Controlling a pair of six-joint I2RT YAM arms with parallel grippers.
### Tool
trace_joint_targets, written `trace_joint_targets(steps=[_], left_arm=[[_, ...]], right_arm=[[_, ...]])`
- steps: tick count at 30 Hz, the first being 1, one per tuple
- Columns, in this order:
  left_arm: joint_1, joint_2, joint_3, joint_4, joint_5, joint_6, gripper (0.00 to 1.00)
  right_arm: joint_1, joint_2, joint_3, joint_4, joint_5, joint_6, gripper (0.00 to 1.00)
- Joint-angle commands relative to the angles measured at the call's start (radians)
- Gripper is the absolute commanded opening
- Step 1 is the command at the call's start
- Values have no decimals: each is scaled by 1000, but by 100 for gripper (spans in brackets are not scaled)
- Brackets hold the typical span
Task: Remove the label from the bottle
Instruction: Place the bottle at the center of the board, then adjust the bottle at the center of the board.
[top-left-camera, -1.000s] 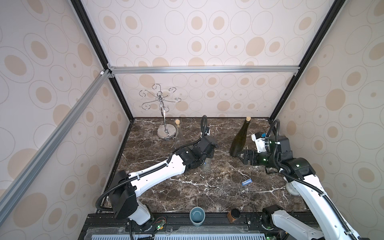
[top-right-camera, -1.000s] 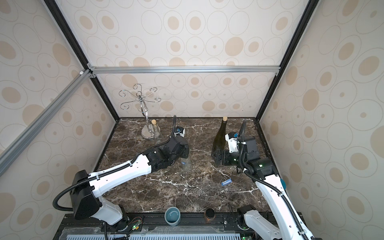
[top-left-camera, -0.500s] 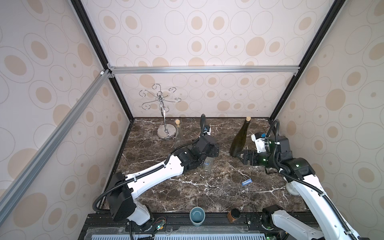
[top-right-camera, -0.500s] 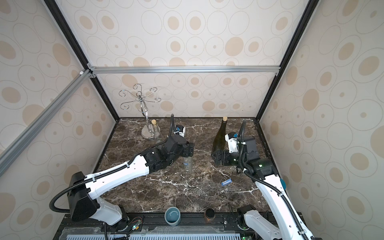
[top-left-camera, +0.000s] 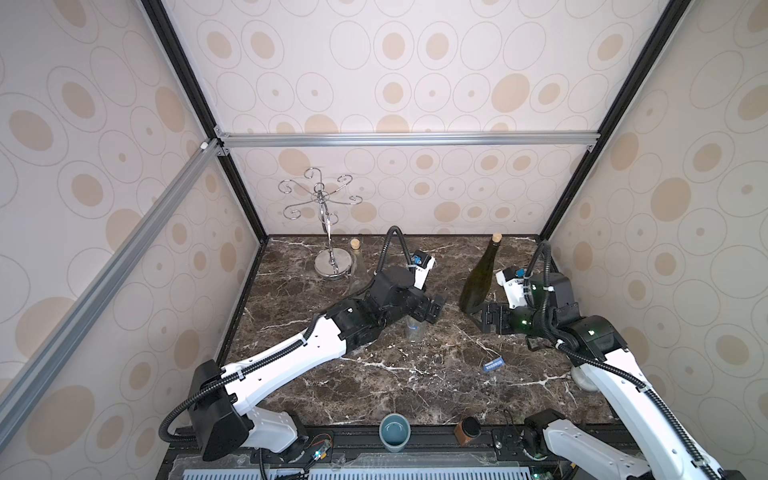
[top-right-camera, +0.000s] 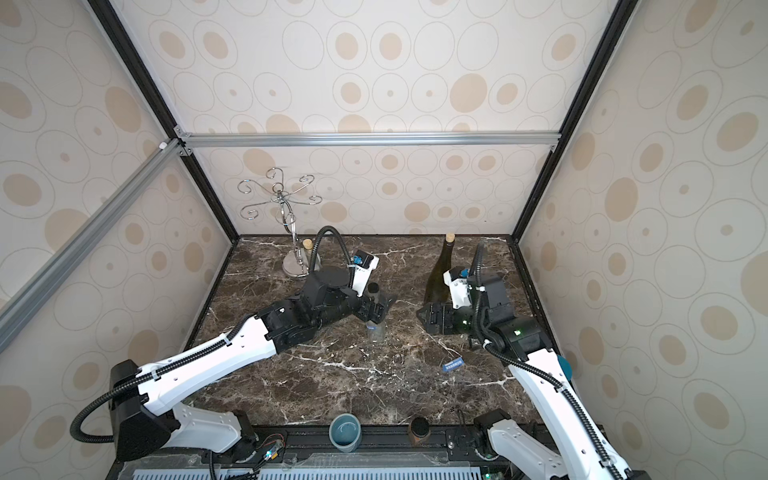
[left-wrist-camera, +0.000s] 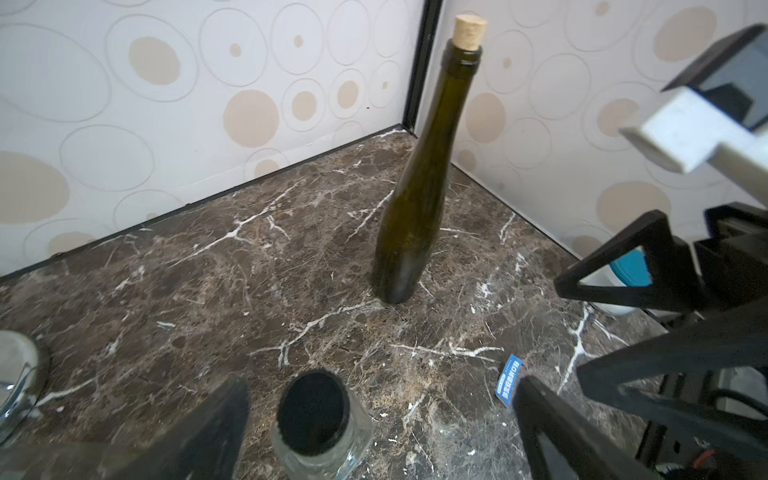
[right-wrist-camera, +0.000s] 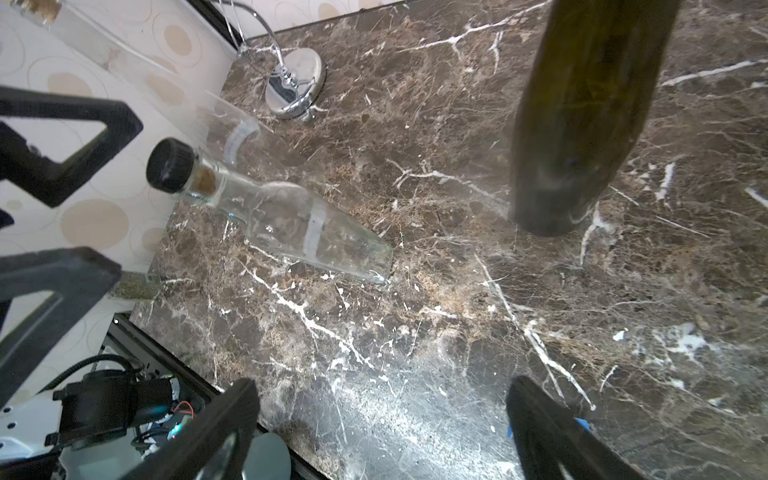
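The left gripper (left-wrist-camera: 378, 399) just opens wide, letting the clear bottle (left-wrist-camera: 322, 424) go; the right gripper (right-wrist-camera: 382, 390) is wide too; the blue label (left-wrist-camera: 509, 383) looks off.

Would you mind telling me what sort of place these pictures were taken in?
Probably a robot test booth dressed as a home bar: wallpapered panels on an aluminium frame, a marble-look tabletop, a chrome glass rack and a corked green bottle.
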Motion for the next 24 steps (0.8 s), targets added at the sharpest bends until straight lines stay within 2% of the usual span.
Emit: trace_joint_targets(steps=[1, 5, 11, 15, 24], left_arm=[[32, -28, -5, -3, 172, 148, 100], [72, -51, -29, 2, 278, 213, 100], [155, -71, -52, 6, 385, 274, 100], [199, -54, -57, 10, 447, 295, 100], [215, 27, -36, 28, 438, 341, 98]], right_arm=[[57, 24, 9, -2, 54, 2, 97], [101, 49, 2, 35, 78, 1, 100], [105, 93, -4, 60, 25, -15, 100], [105, 84, -26, 79, 44, -10, 100], [105, 54, -59, 94, 89, 1, 100]])
